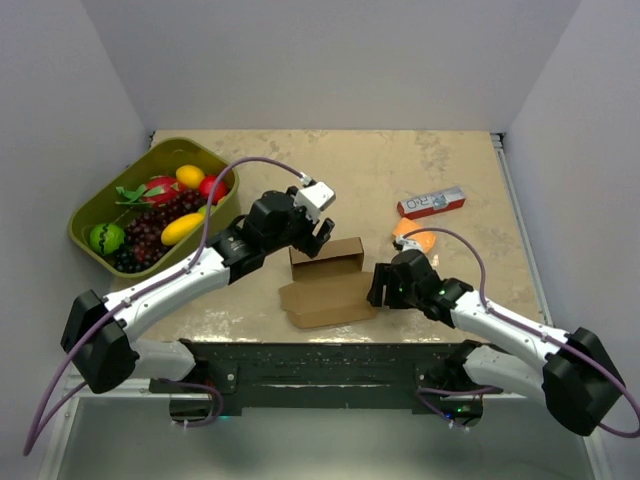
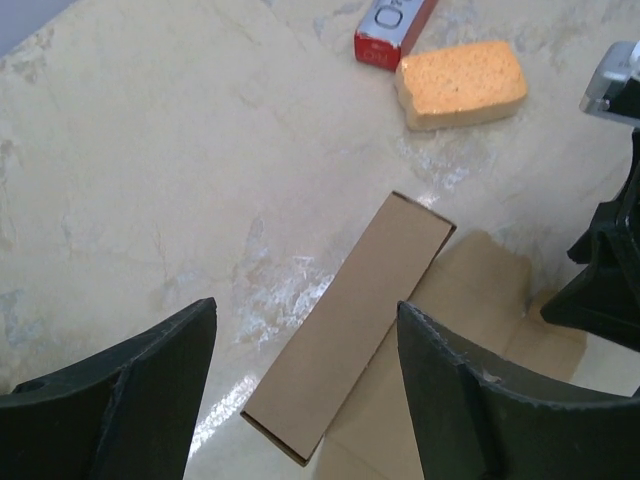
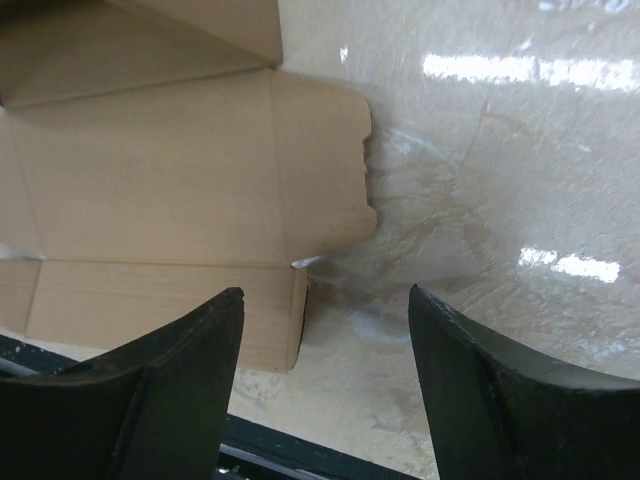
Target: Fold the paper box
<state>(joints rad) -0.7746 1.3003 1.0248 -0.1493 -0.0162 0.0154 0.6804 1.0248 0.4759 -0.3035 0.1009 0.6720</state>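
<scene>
Both arms bend inward to paper box (image 1: 327,290): left gripper (image 1: 312,242) spread above raised panel, right gripper (image 1: 379,286) spread beside right flap. Carton (image 1: 431,203) lettering illegible.

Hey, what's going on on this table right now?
Two robot arms are partway through folding a brown paper box lying near the front edge of the table. Its far long panel looks raised, while the rest still lies flat. The left gripper hangs open just over that raised panel. The right gripper sits open at the sheet's right end flap. Neither is gripping the cardboard.
</scene>
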